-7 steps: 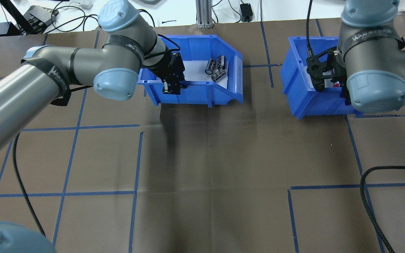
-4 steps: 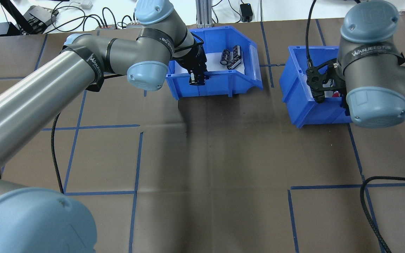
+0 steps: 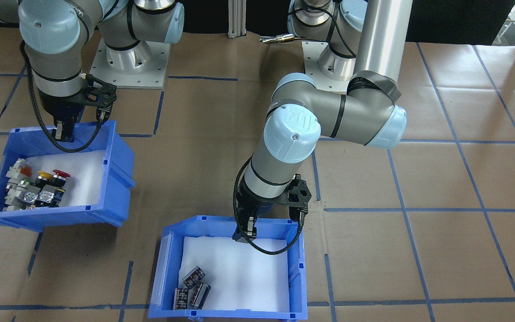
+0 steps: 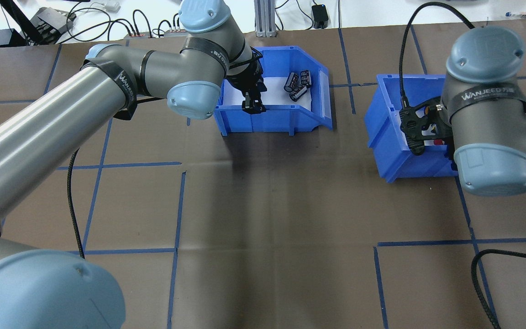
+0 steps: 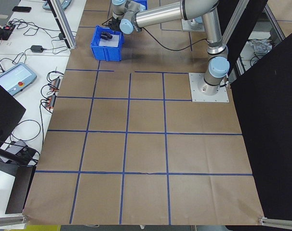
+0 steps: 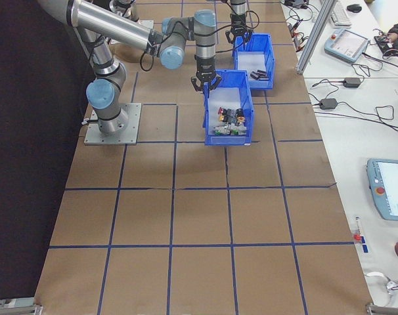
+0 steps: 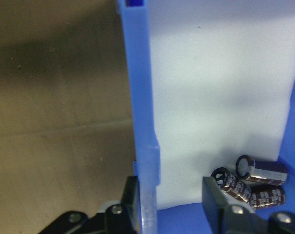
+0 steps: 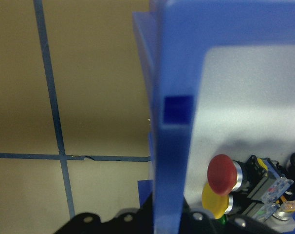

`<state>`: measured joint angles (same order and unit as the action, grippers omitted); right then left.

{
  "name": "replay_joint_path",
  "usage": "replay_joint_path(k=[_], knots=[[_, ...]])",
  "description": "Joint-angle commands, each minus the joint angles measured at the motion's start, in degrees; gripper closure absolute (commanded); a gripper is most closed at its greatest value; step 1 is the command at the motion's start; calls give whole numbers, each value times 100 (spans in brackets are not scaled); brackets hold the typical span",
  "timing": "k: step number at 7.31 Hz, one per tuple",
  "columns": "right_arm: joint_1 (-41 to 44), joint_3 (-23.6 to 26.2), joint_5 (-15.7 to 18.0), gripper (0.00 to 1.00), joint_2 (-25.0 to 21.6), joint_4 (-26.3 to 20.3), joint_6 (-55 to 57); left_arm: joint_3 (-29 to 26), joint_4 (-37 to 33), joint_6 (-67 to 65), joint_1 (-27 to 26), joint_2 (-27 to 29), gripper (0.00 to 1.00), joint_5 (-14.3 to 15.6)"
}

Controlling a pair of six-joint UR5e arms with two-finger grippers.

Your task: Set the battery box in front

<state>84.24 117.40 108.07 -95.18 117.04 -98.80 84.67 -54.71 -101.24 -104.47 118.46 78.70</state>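
Battery box [image 4: 286, 116] sits on the brown tabletop [image 4: 272, 205] at the far side from the robot base, left of centre in the overhead view, next to the tabletop's far edge. White foam liner [image 3: 235, 273] inside, three dark cylindrical batteries [image 3: 191, 290] bunched in one corner (the sloped cut-away end).

Left claw [image 4: 253, 106] is astride the box's near wall, one finger [image 7: 213, 200] inside over the foam, the other outside; the wrist view shows the blue wall running between the two, jaws open around it.

Right claw [image 3: 64, 132] grips the near wall of the second blue bin [image 4: 388, 137], the one with red, yellow and white push-button switches [image 3: 38, 185]. Right wrist view shows the blue wall straight down the middle with the claw body either side, pinched narrow. That bin sits well apart from the battery box, on the robot's right, closer to the base.

Blue tape grid lines [image 4: 176, 214] cross the tabletop.
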Motion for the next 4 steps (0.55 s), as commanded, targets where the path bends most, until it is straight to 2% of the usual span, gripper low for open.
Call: replay_joint_path(k=[1, 2, 3, 4], knots=[[31, 667, 3, 100, -665, -6, 71, 101, -101, 68, 23, -356, 37, 40], [40, 932, 3, 100, -1034, -58, 106, 102, -423, 739, 119, -611, 36, 101], [92, 1091, -58, 100, -1238, -119, 333, 93, -1009, 1868, 259, -909, 31, 633], [240, 1110, -93, 100, -1257, -120, 379, 93, -1659, 2958, 461, -1287, 18, 708]])
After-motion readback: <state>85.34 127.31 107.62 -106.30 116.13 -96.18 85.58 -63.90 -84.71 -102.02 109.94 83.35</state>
